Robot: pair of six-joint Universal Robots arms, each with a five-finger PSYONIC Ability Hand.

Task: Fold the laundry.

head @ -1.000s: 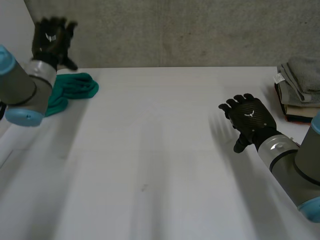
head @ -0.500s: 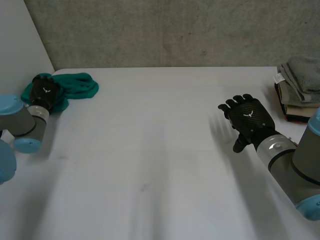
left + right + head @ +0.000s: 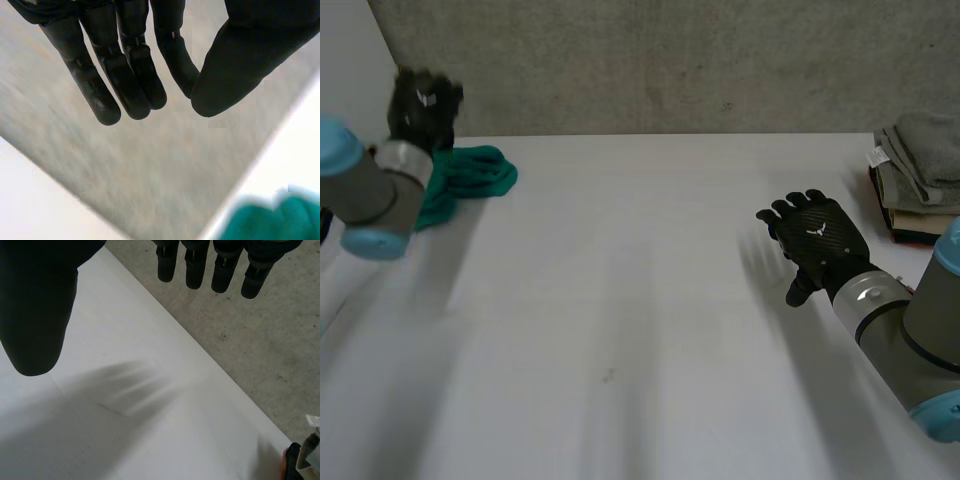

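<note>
A crumpled green cloth [image 3: 472,176] lies at the table's far left corner; it also peeks in as the green cloth [image 3: 272,220] well below my left hand's fingertips. My left hand [image 3: 424,100] hovers above and just behind that cloth, off the table. In its wrist view the fingers [image 3: 127,75] are drawn in with the thumb [image 3: 235,65] close against them, and nothing is between them. My right hand [image 3: 817,240] hangs over the table's right side with straight, spread fingers [image 3: 192,267] and thumb [image 3: 37,310], empty.
A stack of folded towels [image 3: 918,176] sits at the table's right edge, beyond my right hand; its corner, the stack [image 3: 304,457], shows past the right palm. A grey floor [image 3: 660,65] runs behind the white table [image 3: 620,300].
My left hand dipped to the green cloth, then rose again with its fingers drawn shut and no cloth in them. The cloth and my right hand stayed put.
</note>
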